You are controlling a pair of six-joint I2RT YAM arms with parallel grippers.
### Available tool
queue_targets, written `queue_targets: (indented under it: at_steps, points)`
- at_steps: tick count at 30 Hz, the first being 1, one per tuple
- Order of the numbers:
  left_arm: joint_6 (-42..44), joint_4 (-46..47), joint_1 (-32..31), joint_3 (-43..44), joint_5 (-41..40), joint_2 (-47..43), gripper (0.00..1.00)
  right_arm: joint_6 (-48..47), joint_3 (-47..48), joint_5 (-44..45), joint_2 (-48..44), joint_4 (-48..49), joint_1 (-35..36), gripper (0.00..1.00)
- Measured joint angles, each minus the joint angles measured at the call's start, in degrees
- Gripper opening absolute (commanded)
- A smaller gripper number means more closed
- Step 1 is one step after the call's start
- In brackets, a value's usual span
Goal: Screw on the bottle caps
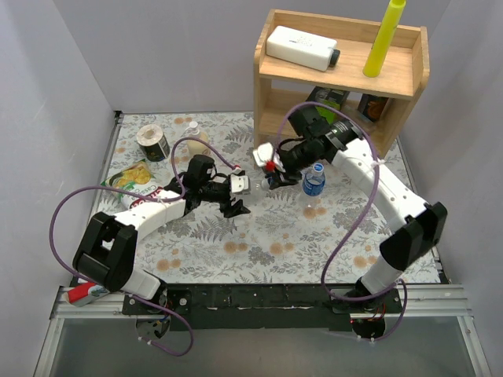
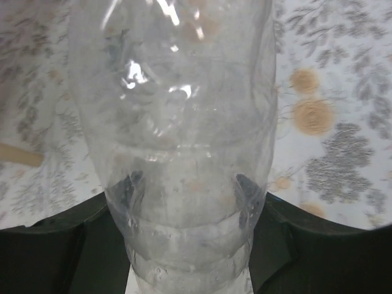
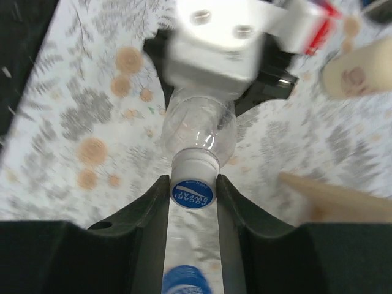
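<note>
The left gripper (image 2: 187, 214) held the plain bottle (image 2: 177, 122) off the table (image 1: 259, 236), jaws pressed against both sides of its body. The right gripper (image 3: 192, 182) pinched a blue cap (image 3: 192, 193) between its fingers, seated on that bottle's neck. The labelled bottle (image 1: 313, 182) stood just beside it

Clear, glossy plastic of the plain bottle (image 2: 184, 153) flashes white glints between the matt black fingers of the left gripper (image 2: 188, 187). At the right gripper (image 3: 192, 182), matt black plastic fingertips flank a smooth, faintly shiny blue plastic cap (image 3: 192, 193). Beneath both lies a matt floral table cover (image 3: 92, 122).
</note>
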Motion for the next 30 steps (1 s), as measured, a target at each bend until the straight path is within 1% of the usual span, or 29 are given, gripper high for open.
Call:
queue_targets:
  at_steps: [2,3,5,7,10,11,12,13,14,15,16,19,21,22,23,24,26,30]
  points:
    - [-2.64,7.23,-1.03,-3.82,-6.56,-1.51,0.00,11.85,6.14,-0.07,5.46,-1.01,-0.31,0.10]
    - [-3.89,9.57,-1.49,-5.03,-10.03,-1.99,0.00,17.44,9.14,-0.09,8.22,-1.53,-0.57,0.02]
    - [-5.97,12.66,-2.82,-6.47,-18.16,-2.29,0.00,29.16,12.66,0.13,12.41,-0.87,-1.53,0.01]
    - [-6.97,14.12,-4.52,-7.06,-25.07,-2.23,0.00,41.07,11.74,0.07,13.77,1.75,-3.45,0.01]
    - [-7.74,15.34,-7.63,-7.13,-33.59,-2.19,0.00,54.86,9.60,-2.34,14.27,4.31,-6.45,0.01]
    - [-8.00,15.82,-8.26,-7.17,-35.56,-2.19,0.00,58.18,9.57,-2.91,14.58,4.66,-7.23,0.06]
    - [-8.35,16.26,-8.63,-7.19,-37.27,-2.19,0.00,60.72,9.57,-3.48,14.93,5.31,-7.76,0.21]
    - [-8.72,16.70,-8.79,-7.30,-38.47,-2.21,0.00,62.99,9.57,-4.13,15.19,6.19,-8.20,0.43]
    - [-9.09,17.11,-8.90,-7.43,-39.36,-2.21,0.00,64.04,9.64,-4.52,15.32,6.73,-8.44,0.55]
    - [-9.60,17.62,-8.92,-7.63,-39.82,-2.25,0.00,64.87,9.77,-4.81,15.45,7.34,-8.66,0.64]
    - [-9.81,17.79,-8.90,-7.67,-39.74,-2.32,0.00,65.40,9.94,-5.09,15.47,7.69,-8.90,0.76]
    - [-9.64,16.09,-8.15,-7.34,-33.97,-3.50,0.00,63.67,11.17,-6.14,15.39,9.44,-9.62,0.84]
    - [-8.55,11.63,-6.16,-6.01,-26.88,-4.24,0.00,60.96,11.17,-6.82,14.43,9.64,-9.73,0.84]
    - [-7.65,9.29,-5.07,-5.18,-24.06,-4.28,0.00,58.25,10.25,-7.34,13.31,10.40,-9.84,0.81]
    - [-6.19,4.66,-3.17,-3.15,-20.26,-4.02,0.00,55.34,8.79,-7.78,11.72,10.73,-10.05,0.80]
    - [-4.81,1.95,-2.01,-1.62,-17.90,-3.65,0.00,51.80,6.62,-8.46,9.35,11.02,-10.34,0.79]
    - [-0.59,-6.64,0.66,3.67,-12.37,-1.90,0.00,43.47,1.95,-9.75,3.67,10.32,-10.67,0.77]
    - [7.85,-19.08,1.62,12.76,-5.35,2.51,0.00,25.62,-4.92,-9.86,-7.43,8.11,-9.18,0.76]
